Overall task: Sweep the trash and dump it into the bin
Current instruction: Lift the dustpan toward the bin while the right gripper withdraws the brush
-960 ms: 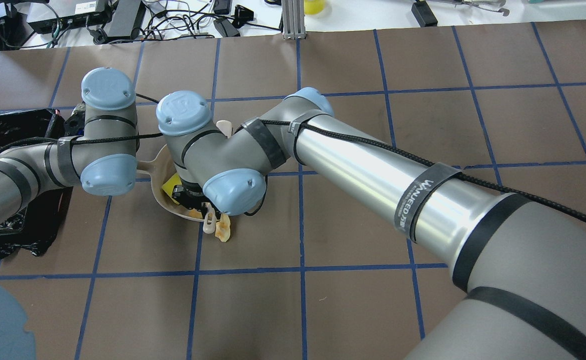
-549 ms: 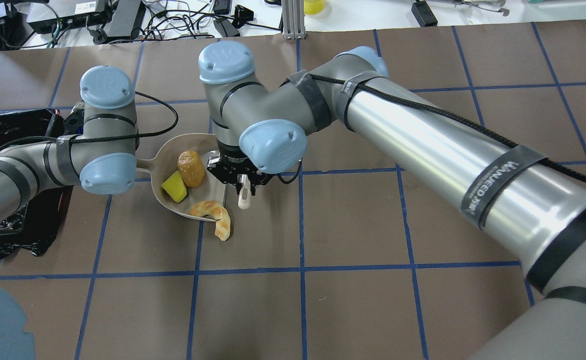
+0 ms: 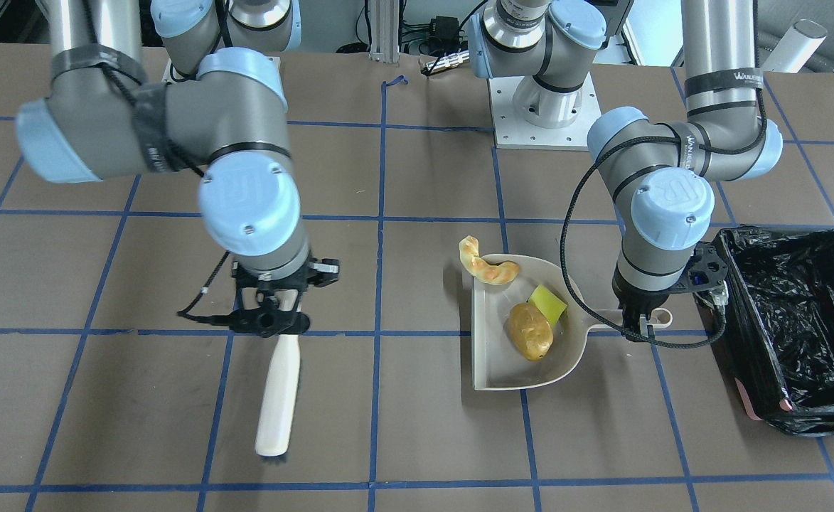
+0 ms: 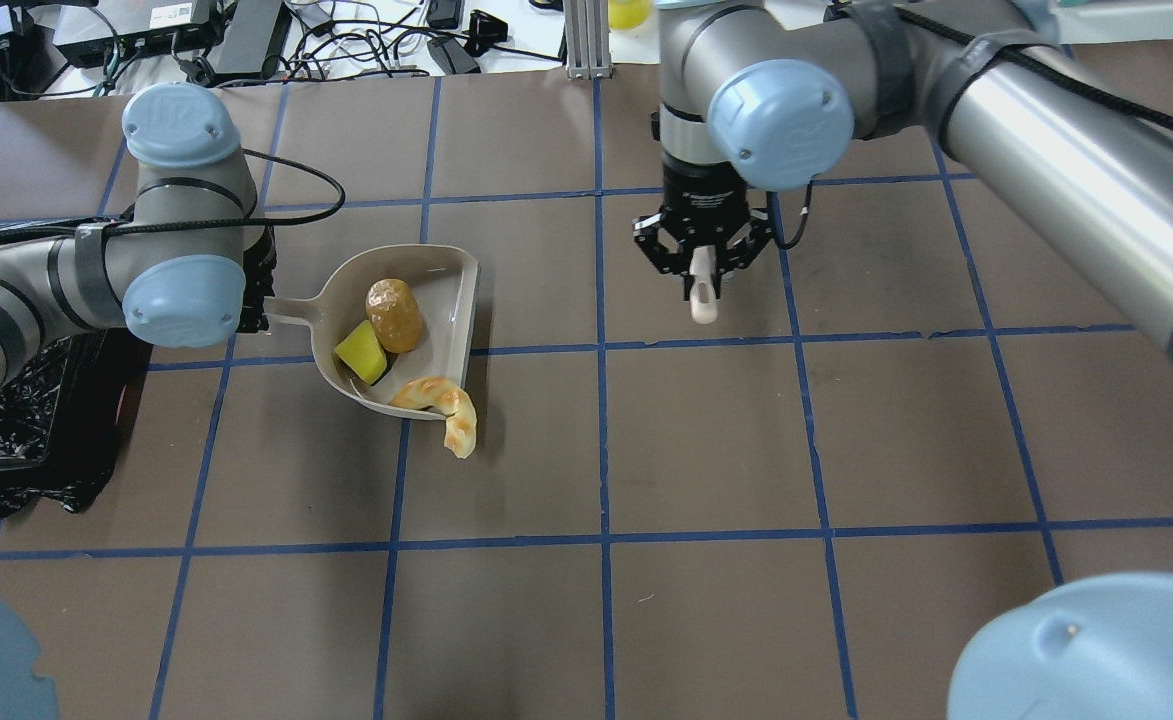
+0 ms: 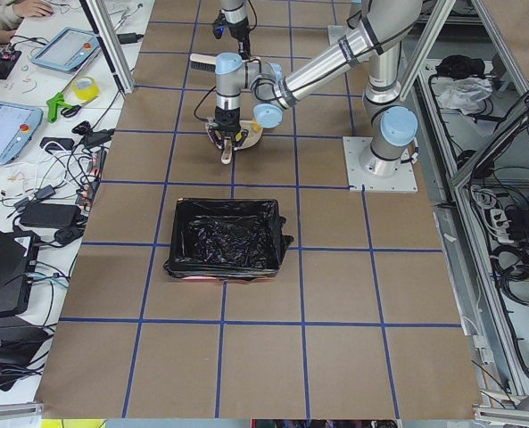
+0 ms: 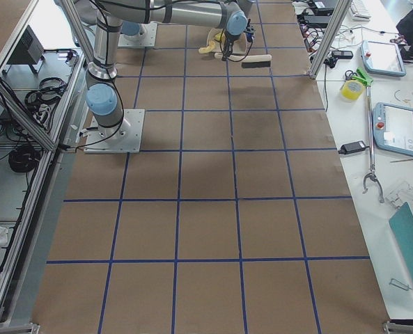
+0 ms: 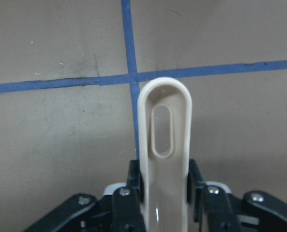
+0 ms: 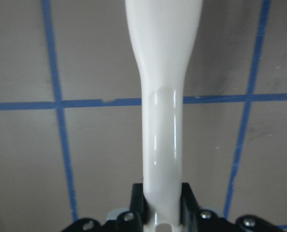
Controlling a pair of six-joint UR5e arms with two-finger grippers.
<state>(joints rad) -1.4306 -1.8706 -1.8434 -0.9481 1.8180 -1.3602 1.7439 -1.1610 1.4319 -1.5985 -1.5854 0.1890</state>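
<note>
The left gripper (image 3: 640, 323) was clamped on the flat, slotted handle of a smooth beige plastic dustpan (image 4: 441, 290), its dark fingers (image 7: 195, 181) pressed to either side of the handle. In the pan's shallow scoop lay a golden-brown, glossy potato-like lump (image 4: 392, 313), and just beside it a yellow sponge wedge (image 4: 360, 352). A curved, tan croissant-like piece (image 4: 441, 405) lay across the pan's open lip, one end inside and the other sticking out above the table (image 4: 706, 450). The bin (image 3: 786, 306), a rectangular box lined with crinkly, shiny black plastic with a pink edge (image 3: 751, 402) at one corner, stood just beside the left gripper, at the handle end of the pan. Well apart from the pan, the right gripper (image 4: 703, 262) was closed tight on the narrow neck of a cream, glossy-handled brush (image 3: 278, 391) with short dark bristles at its far end (whether these touched the table could not be told). The table was covered in matte brown sheet marked into squares by blue tape lines (image 4: 601, 540). Beyond it a white bench held tangled black cables (image 4: 346, 40), and an aluminium post (image 4: 581, 40) stood at the edge
</note>
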